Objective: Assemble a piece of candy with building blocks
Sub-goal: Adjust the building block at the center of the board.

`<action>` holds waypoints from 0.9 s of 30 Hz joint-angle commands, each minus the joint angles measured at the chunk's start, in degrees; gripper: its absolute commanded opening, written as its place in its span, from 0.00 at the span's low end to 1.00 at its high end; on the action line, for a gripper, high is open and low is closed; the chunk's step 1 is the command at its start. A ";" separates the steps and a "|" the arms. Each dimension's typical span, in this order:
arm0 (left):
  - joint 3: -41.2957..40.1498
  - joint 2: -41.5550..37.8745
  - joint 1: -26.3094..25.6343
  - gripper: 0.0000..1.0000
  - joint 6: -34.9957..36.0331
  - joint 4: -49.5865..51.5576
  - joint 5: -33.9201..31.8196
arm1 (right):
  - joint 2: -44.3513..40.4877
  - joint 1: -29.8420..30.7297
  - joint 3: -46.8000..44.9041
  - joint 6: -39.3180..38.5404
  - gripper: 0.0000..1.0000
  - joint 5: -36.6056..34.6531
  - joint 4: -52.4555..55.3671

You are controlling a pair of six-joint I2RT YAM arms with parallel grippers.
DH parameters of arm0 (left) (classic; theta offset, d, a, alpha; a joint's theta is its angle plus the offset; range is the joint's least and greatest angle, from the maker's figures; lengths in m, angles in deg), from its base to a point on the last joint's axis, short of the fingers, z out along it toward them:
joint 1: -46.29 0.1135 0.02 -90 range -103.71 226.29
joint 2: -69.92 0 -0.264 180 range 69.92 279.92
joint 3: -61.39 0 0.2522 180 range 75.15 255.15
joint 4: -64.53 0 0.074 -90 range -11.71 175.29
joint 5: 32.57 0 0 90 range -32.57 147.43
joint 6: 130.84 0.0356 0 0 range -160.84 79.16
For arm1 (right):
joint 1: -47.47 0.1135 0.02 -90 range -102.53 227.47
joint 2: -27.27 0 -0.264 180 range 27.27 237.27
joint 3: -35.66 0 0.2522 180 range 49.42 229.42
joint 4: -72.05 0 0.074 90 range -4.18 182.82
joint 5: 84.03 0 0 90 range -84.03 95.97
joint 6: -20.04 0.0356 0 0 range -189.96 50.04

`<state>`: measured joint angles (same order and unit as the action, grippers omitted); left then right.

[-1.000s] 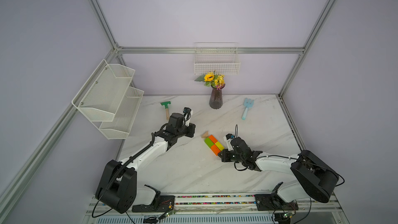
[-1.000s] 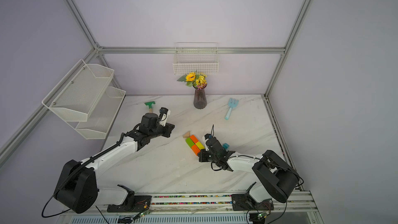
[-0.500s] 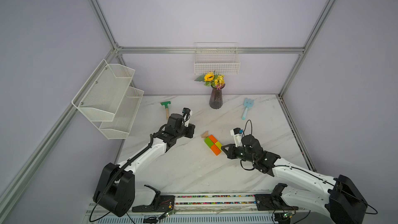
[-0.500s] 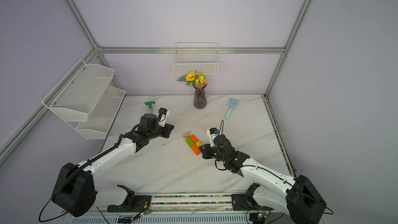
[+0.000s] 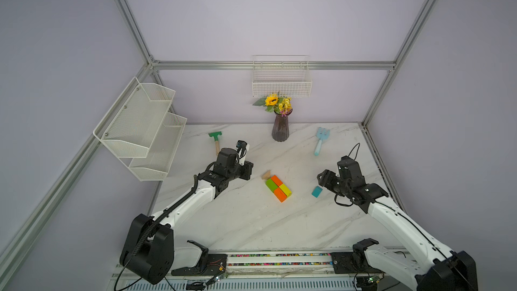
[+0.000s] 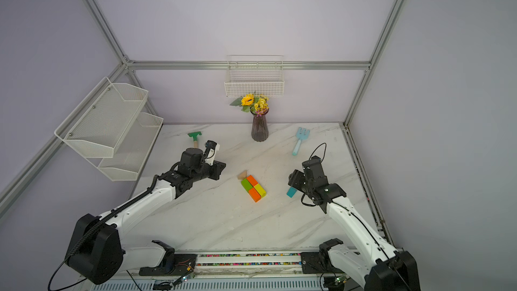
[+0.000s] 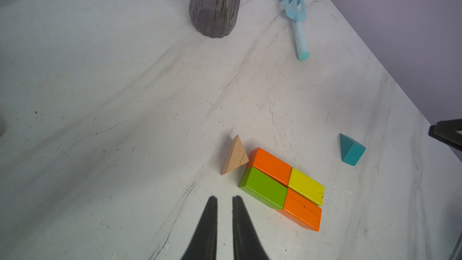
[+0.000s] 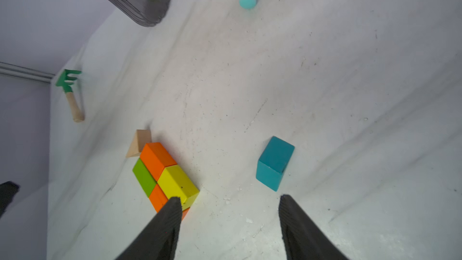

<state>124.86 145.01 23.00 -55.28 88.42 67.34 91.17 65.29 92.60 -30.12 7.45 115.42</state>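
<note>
The teal triangle (image 8: 275, 163) lies apart from the block rectangle (image 5: 278, 188), just before the right gripper (image 8: 229, 198), whose jaws stand apart. The left gripper (image 7: 225, 197) has its jaws nearly together and empty.

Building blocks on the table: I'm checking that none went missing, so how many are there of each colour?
orange blocks: 2
green block: 1
yellow block: 1
tan triangle: 1
teal triangle: 1
Total: 6
</note>
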 commanded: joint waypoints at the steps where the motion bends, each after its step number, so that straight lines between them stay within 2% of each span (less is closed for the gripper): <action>1: -0.21 -0.41 0.02 0.15 -0.42 -1.43 1.10 | 7.35 -0.42 1.73 -3.35 0.62 1.94 5.36; 10: -1.96 -0.43 0.00 0.16 -0.42 -2.07 1.28 | 18.00 -0.93 4.05 -5.68 0.59 0.94 5.15; 22: -2.11 0.13 0.05 0.16 -0.33 -2.13 2.14 | 24.42 -1.79 7.99 -7.32 0.58 0.09 3.11; 27: -2.46 -0.12 0.00 0.16 -0.37 -2.22 2.01 | 27.12 -1.83 9.04 -7.82 0.54 0.67 3.08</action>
<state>122.24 145.10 23.00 -55.28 88.20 68.50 116.70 63.78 100.56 -37.05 8.30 119.33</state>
